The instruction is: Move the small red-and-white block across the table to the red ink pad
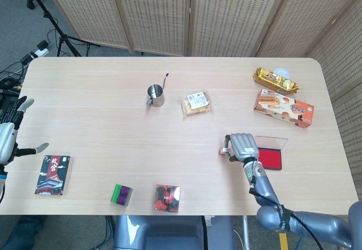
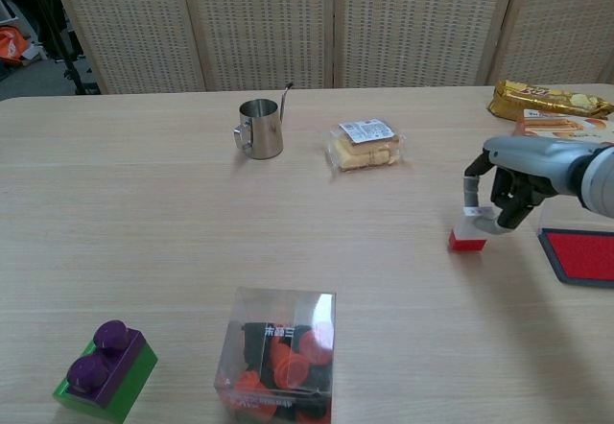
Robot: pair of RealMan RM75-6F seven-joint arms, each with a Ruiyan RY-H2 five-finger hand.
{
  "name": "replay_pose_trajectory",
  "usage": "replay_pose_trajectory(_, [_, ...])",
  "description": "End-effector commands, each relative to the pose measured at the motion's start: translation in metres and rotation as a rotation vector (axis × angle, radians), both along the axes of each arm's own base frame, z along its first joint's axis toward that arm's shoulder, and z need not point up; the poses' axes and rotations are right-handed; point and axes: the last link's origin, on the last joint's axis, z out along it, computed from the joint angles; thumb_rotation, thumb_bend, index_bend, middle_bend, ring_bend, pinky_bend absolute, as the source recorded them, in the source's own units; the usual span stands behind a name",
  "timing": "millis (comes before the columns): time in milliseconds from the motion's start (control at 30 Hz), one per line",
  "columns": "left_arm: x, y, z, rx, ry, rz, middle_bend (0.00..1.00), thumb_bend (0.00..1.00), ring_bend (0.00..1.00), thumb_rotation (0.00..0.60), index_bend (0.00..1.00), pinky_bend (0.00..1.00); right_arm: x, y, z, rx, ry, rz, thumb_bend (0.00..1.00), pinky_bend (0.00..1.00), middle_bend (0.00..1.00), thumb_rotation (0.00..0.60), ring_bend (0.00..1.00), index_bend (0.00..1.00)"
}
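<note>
pinching the small red-and-white block (image 2: 468,237) between its fingertips, the right robot hand (image 2: 507,194) holds it low over the table (image 2: 144,213), so low that i cannot tell whether its red base touches the wood. the block sits upright, white part on top inside the fingers, red part below. in the head view the same right robot hand (image 1: 242,147) shows from above with the block (image 1: 224,150) peeking out at its left edge. the red ink pad (image 2: 581,254) lies just beside the hand, on its right in both views, apart from the block; in the head view the red ink pad (image 1: 269,157) shows a clear lid raised behind it.

the left robot hand (image 1: 10,131) hangs at the table's left edge with its fingers spread and nothing in them, near a dark card box (image 1: 52,174).

a steel cup (image 2: 259,129) with a thin stick in it stands toward the middle of the table, and a wrapped pack of biscuits (image 2: 365,145) lies to its right. a gold snack bag (image 1: 275,80) and an orange snack box (image 1: 284,108) lie by the far right edge. along the near edge are a purple-and-green toy brick (image 2: 104,368) and a clear box of red and black pieces (image 2: 279,352).
</note>
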Motion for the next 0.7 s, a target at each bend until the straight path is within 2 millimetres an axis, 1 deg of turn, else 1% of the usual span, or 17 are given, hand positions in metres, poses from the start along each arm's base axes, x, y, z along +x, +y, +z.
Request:
replay_pose_trajectory(33, [0.0001,0.0004,-0.0004,-0.002,0.000,-0.001,0.00,0.00,0.00,0.600,0.00,0.00,-0.0009,0.0000,-0.0006,0.002,0.000,-0.002,0.67,1.00,0.92,0.600,0.99,0.53])
replay_pose_trajectory(133, [0.0003,0.0006,-0.0008,-0.004,0.001,-0.005,0.00,0.00,0.00,0.600,0.00,0.00,-0.0014,0.0006,-0.0021,0.004,0.000,-0.001,0.67,1.00,0.92,0.600,0.99,0.52])
replay_pose_trajectory(367, [0.0005,0.0004,-0.0013,-0.008,0.000,-0.006,0.00,0.00,0.00,0.600,0.00,0.00,-0.0018,0.0032,-0.0039,0.008,-0.004,-0.002,0.67,1.00,0.92,0.600,0.99,0.45])
replay_pose_trajectory(700, [0.0006,-0.0002,-0.0011,-0.009,-0.001,-0.009,0.00,0.00,0.00,0.600,0.00,0.00,-0.0018,0.0057,-0.0027,0.015,-0.006,-0.004,0.67,1.00,0.92,0.600,0.99,0.40])
